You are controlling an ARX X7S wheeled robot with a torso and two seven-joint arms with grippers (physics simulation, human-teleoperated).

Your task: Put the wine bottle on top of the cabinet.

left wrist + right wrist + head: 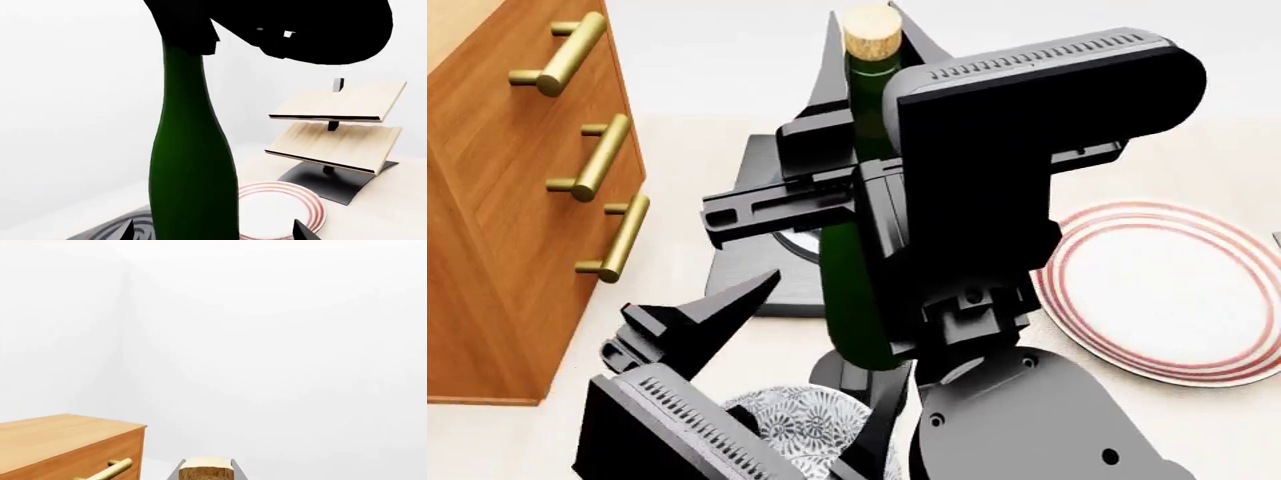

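Observation:
The wine bottle (857, 270) is upright, dark green with a tan cork (872, 35). My right gripper (870, 75) is shut on its top end; in the right wrist view the cork (205, 471) sits between the two grey fingers of that gripper (205, 462). My left gripper (794, 345) is open low down, its fingertips (303, 232) wide apart on either side of the bottle's body (193, 165) without touching it. The cabinet (507, 200), reddish-brown with brass handles, stands to the left; its flat top (60, 435) shows in the right wrist view.
A red-striped white plate (1174, 290) lies to the right, also in the left wrist view (287, 205). A grey patterned plate (787, 420) lies under the left arm. A pale slanted wooden rack (333, 130) on a black base (761, 270) stands far to the right, beyond the red-striped plate.

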